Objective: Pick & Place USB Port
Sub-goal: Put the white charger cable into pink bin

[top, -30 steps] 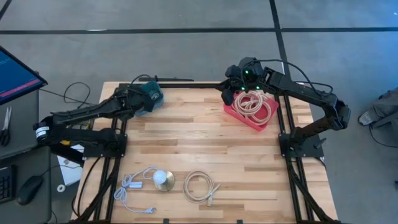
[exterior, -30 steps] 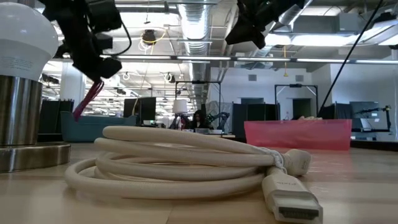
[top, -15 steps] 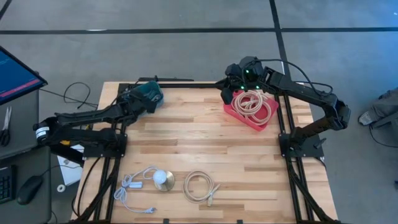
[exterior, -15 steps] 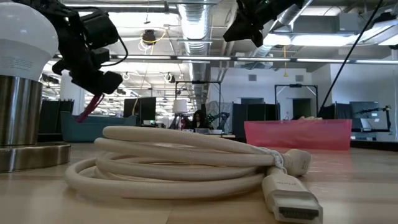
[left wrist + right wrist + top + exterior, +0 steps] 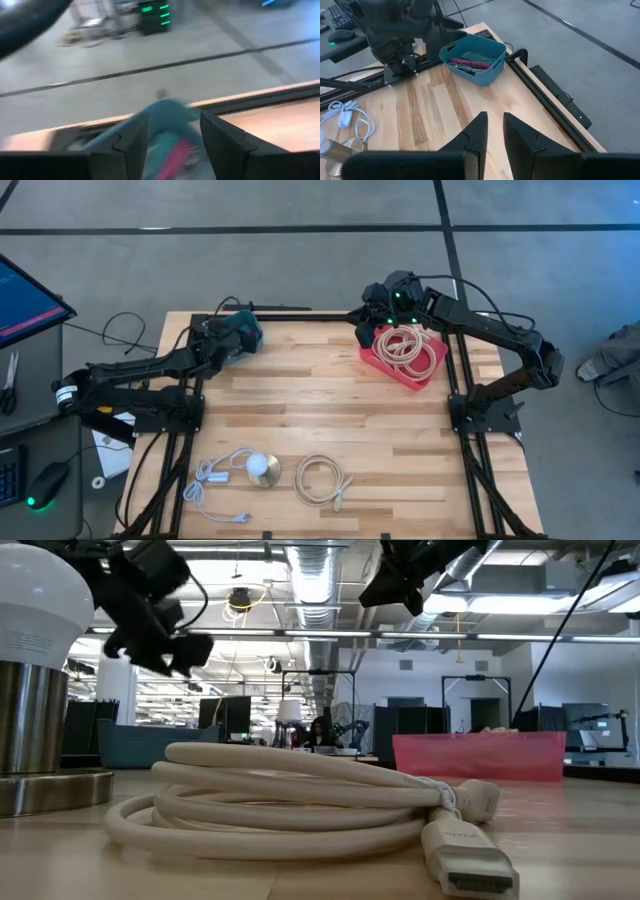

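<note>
1. High view: my left gripper (image 5: 232, 338) hangs over the blue bin (image 5: 246, 332) at the table's far left corner. Right gripper (image 5: 372, 320) waits beside the red tray (image 5: 377, 358).
2. Low view: left fingers spread, holding nothing.
3. Left wrist: pink cable (image 5: 181, 152) lies in the bin below.
4. Right wrist: my right fingers nearly closed, holding nothing. Drop looks done; next, the coiled cable (image 5: 321, 479) needs a fresh grasp.

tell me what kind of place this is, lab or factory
Most likely a robotics lab in an open industrial hall. Bare ducts run along the ceiling, more workstations stand in the background, and the wooden table sits on a metal frame with arms bolted on.
</note>
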### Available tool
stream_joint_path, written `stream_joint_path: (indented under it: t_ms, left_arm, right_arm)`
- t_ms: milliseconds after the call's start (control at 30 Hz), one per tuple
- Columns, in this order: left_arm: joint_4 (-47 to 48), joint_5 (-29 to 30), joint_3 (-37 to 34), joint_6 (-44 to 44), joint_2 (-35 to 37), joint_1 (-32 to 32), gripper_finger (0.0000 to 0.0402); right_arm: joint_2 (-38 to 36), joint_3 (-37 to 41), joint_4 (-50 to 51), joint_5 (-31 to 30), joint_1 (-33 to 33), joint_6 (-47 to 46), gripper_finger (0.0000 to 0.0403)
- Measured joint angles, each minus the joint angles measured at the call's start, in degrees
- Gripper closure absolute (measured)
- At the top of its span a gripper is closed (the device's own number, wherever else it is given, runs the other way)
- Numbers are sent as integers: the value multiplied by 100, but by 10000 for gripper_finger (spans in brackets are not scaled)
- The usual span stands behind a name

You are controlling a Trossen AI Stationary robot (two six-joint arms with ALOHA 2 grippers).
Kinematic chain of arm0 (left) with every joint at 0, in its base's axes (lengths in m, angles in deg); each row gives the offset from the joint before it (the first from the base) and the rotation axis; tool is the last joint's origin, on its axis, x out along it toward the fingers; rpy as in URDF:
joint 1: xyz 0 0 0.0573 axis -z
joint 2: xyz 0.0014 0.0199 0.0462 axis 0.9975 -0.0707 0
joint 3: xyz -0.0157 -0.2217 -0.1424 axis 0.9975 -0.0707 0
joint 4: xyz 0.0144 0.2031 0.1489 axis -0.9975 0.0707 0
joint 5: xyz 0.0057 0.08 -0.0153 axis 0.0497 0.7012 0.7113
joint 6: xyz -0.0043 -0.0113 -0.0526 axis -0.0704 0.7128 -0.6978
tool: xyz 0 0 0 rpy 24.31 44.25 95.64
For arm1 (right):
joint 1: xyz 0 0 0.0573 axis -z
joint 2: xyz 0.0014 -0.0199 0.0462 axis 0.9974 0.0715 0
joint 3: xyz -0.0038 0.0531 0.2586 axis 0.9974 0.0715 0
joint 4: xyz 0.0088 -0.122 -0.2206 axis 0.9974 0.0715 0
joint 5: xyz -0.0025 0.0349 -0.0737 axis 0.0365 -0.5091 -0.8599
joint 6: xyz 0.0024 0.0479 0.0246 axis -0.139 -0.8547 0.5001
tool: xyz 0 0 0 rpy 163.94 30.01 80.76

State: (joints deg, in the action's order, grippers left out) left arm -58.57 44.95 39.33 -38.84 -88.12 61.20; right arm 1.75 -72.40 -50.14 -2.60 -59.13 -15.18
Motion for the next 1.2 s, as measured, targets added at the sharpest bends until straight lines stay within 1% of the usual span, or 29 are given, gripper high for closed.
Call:
stream_joint_path:
  t_ms: [100, 200, 300, 400, 467, 533, 633, 700, 800, 933, 1067, 1133, 1200]
  left_arm:
    - [-760, -854, 0, 378, 225, 39, 223]
    - [-1568, -2034, 2, 681, 494, 124, 234]
    - [-2235, -3111, 7, 693, 741, 283, 250]
    - [-2803, -3854, 7, 456, 939, 535, 267]
    - [-3101, -4135, 9, 294, 1022, 746, 279]
    - [-3346, -4299, 9, 183, 1050, 987, 290]
    - [-3498, -4337, 9, 159, 1040, 1418, 305]
    - [-3531, -4325, 9, 156, 976, 1710, 312]
    - [-3512, -4130, 111, 141, 773, 2161, 321]
    - [-3513, -3841, 616, 504, 312, 2668, 331]
    - [-3439, -3789, 1266, 848, -192, 2880, 340]
    - [-3156, -3771, 1597, 850, -439, 2936, 345]
    - [-2665, -3760, 1937, 765, -678, 3010, 350]
  right_arm:
    - [0, 0, 52, 2, 0, 132, 349]
    - [0, 0, 222, 4, 4, 187, 349]
    - [0, 0, 469, 7, 4, 191, 349]
    - [0, 0, 706, 7, 4, 191, 349]
    - [2, 0, 774, 9, 2, 191, 349]
    - [2, 0, 793, 9, 4, 190, 349]
    - [2, 0, 776, 23, -12, 188, 349]
    - [2, 0, 772, 24, -33, 182, 349]
    - [2, 0, 772, 24, -55, 180, 349]
    - [2, 0, 772, 27, -82, 89, 349]
    - [2, 0, 774, 26, -104, 78, 349]
    - [2, 0, 800, 28, -131, 36, 349]
    - [2, 0, 858, 28, -135, -10, 349]
